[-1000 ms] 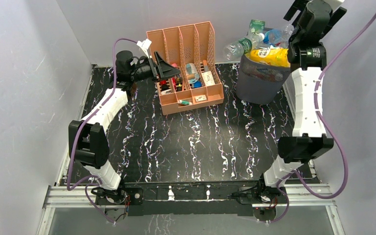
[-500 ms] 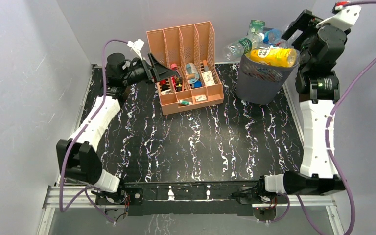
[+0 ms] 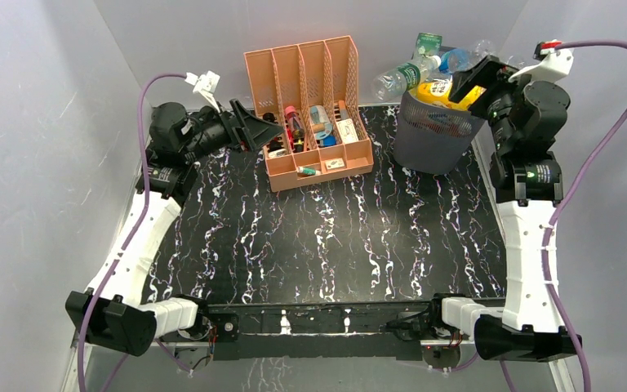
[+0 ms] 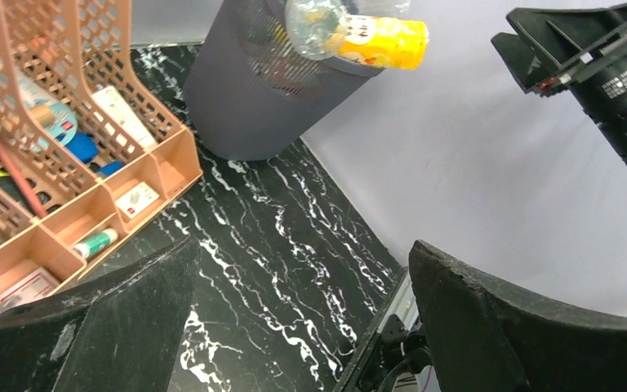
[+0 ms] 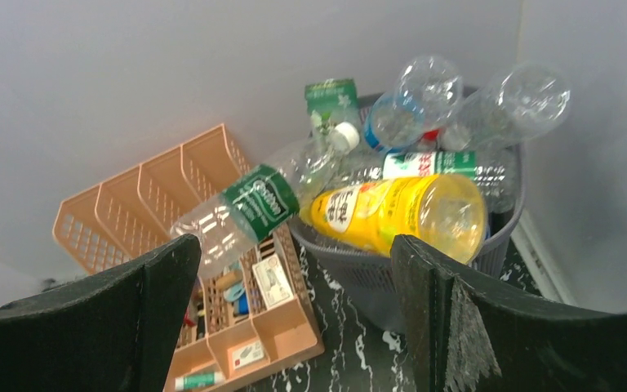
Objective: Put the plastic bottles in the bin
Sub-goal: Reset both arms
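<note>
The bin (image 3: 431,137), a dark grey mesh basket, stands at the back right of the table, heaped with plastic bottles. A yellow bottle (image 3: 445,88) lies across its rim. A clear green-labelled bottle (image 3: 398,78) sticks out to the left, and more clear bottles (image 5: 429,94) are piled behind. My right gripper (image 3: 462,84) hangs open and empty just above the bin's right rim. From the right wrist, the yellow bottle (image 5: 400,211) shows beyond the right gripper (image 5: 294,306). My left gripper (image 3: 261,131) is open and empty beside the peach organizer's left side. The left wrist view shows the bin (image 4: 249,102) far ahead.
A peach four-slot organizer (image 3: 314,122) with small items stands at the back centre, left of the bin. Grey walls close in on the left, back and right. The table (image 3: 335,237) is black marble-patterned. The right arm (image 4: 620,77) shows in the left wrist view.
The right gripper has come down from high above to the bin's right rim. The left gripper has drawn back slightly to the left of the organizer. Both arms' elbows have swung toward the near edge.
</note>
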Controlling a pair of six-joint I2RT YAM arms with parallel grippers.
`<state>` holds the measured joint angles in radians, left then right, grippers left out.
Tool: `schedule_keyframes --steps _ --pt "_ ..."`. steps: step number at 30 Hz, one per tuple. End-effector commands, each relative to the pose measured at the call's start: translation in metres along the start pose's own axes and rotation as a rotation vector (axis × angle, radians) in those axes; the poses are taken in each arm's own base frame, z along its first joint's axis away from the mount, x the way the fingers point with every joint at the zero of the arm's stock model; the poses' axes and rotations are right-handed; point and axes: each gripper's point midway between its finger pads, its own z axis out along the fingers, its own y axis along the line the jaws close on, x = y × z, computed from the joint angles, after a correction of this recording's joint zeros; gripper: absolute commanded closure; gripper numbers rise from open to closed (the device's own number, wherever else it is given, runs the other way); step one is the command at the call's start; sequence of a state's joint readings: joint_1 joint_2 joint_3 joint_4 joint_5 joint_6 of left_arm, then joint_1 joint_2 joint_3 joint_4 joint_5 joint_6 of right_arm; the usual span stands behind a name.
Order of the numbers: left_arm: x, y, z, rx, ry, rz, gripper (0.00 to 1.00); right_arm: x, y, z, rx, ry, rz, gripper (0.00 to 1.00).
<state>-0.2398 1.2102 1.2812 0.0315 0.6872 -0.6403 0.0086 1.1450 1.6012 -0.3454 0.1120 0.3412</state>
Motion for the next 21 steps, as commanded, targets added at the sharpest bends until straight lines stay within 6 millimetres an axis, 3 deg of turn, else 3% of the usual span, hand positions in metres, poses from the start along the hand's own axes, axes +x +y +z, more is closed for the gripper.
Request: schedule_keyframes --steps 1,10,15,18,19,21 --pt "0.009 0.010 -0.009 -0.074 -0.001 0.001 0.02 0.012 0.015 -0.011 -0.098 0.020 0.031 0.02" --pt "0.035 0.057 -0.022 -0.276 -0.011 -0.015 0.02 0.103 0.005 -0.017 -0.166 0.185 0.044 0.02" --pt "0.054 0.096 -0.026 -0.414 0.005 -0.025 0.02 0.150 -0.011 -0.019 -0.139 0.276 0.053 0.02" --pt "0.068 0.120 -0.031 -0.500 0.000 -0.043 0.02 0.171 -0.011 -0.025 -0.180 0.284 0.050 0.02" --pt "0.083 0.140 -0.031 -0.549 0.024 -0.062 0.02 0.184 -0.009 -0.032 -0.215 0.292 0.058 0.02" --pt "0.090 0.149 -0.031 -0.569 0.028 -0.065 0.02 0.194 -0.011 -0.033 -0.211 0.307 0.071 0.02"
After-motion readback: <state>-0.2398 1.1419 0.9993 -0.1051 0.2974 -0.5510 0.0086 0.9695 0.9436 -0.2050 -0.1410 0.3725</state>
